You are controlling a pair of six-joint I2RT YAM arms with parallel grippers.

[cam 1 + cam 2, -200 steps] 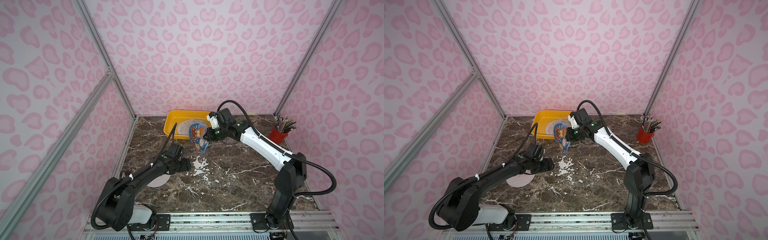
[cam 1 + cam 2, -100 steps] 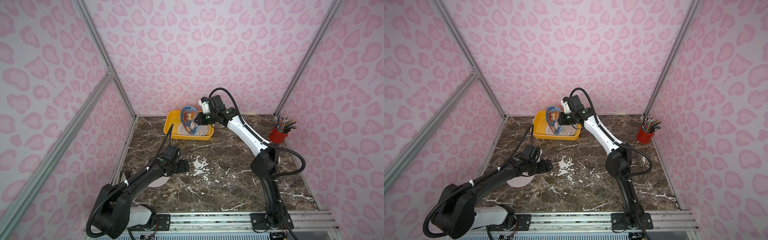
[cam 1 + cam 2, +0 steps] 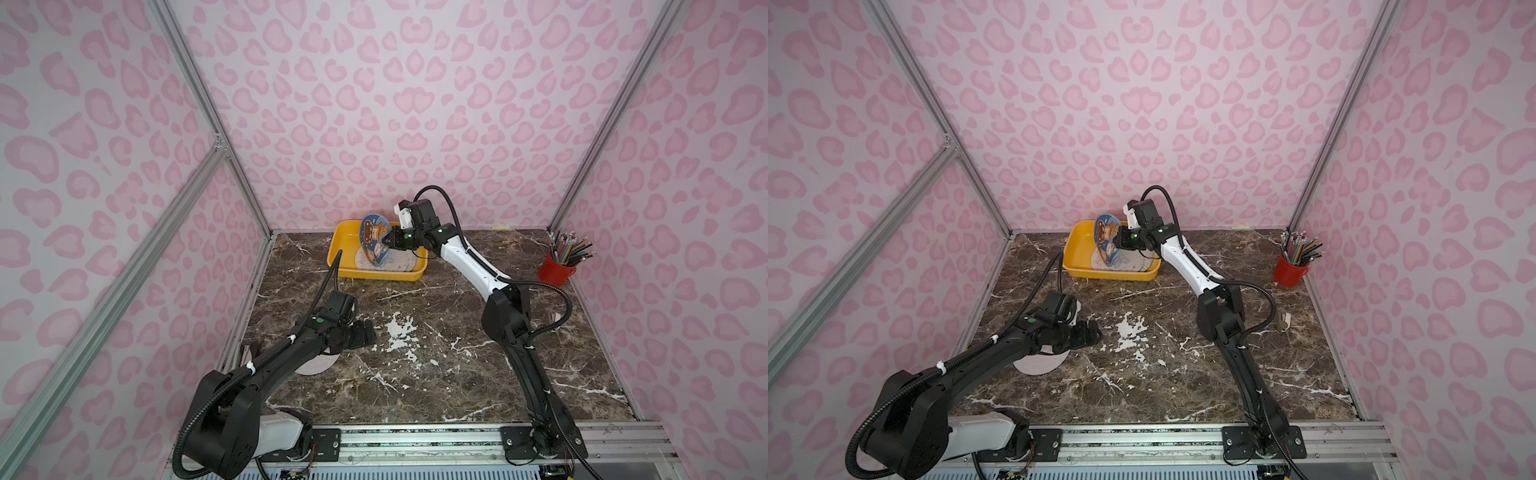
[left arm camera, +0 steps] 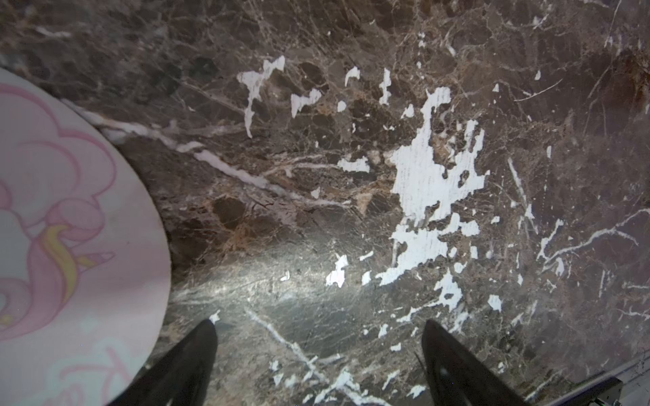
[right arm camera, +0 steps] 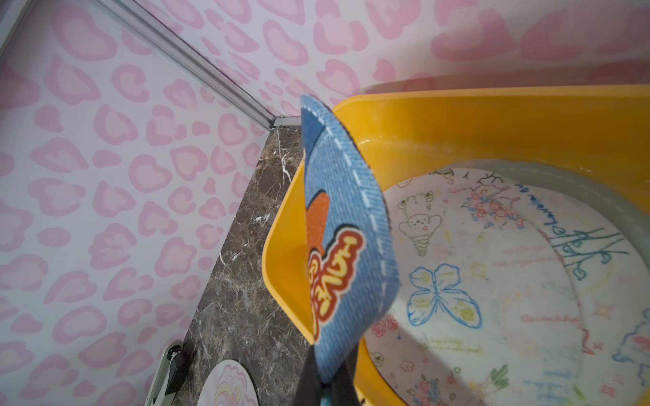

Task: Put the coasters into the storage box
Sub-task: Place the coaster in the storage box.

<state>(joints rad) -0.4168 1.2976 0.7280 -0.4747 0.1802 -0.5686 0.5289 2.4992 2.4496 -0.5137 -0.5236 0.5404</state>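
Right fingers pinch blue coaster, seemingly over storage box; left fingers apart.

- Blue coaster: yellow cartoon lettering outlined in red, seen askew on the bent disc. The word cannot be made out.
- Pale coaster in box: blue cursive line near the rim, not legible.
- Butterfly coaster: fine printed line under the butterfly, too small to read.
- Pink coaster: faint outlined letters, blurred.
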